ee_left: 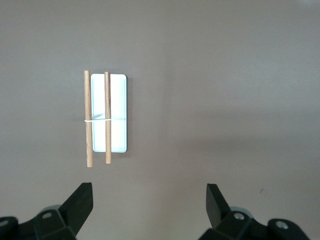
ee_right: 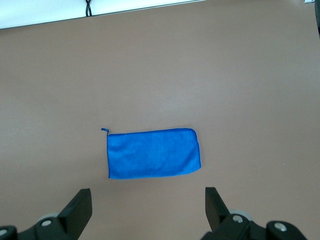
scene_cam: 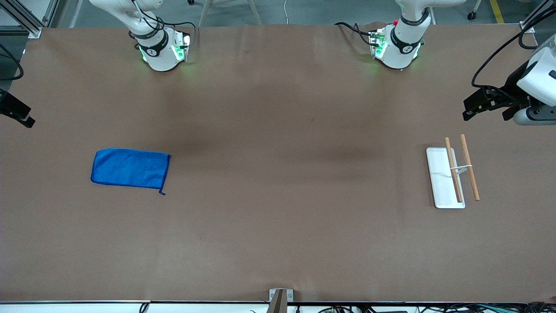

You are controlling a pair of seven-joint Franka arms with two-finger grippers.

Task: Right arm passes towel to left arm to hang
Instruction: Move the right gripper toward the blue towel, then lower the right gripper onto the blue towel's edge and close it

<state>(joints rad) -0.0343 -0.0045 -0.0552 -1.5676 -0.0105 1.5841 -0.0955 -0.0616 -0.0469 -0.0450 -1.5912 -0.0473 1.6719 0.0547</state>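
Blue cloth is seen lying flat on the brown surface [scene_cam: 278,226]: the towel [scene_cam: 129,168] is spread as a folded rectangle in the left-centre of the front view, toward the right arm's end, with a small loop trailing from the corner at its lower right in that view. Nothing is touching it. In the right wrist view the towel [ee_right: 152,153] is seen whole, with the right tool [ee_right: 148,207] held over the bare surface just short of it, its two dark fingers [ee_right: 80,207] spread wide and nothing held between them. In the front view the right tool [scene_cam: 17,114] is only partly caught at the left edge of the frame, well apart from the towel. A white rectangular base [scene_cam: 441,182] carrying two wooden rods [scene_cam: 470,167], joined by a thin white cross-piece, is set in the right-centre of the front view, toward the left arm's end and well apart from the towel. The left tool [scene_cam: 478,106] is held in the air at the upper right of that frame, above the surface near the rack. In the left wrist view the left tool [ee_left: 150,205] is shown wide apart and empty, with the base [ee_left: 117,112] and rods [ee_left: 88,117] seen past its fingers [ee_left: 80,202].
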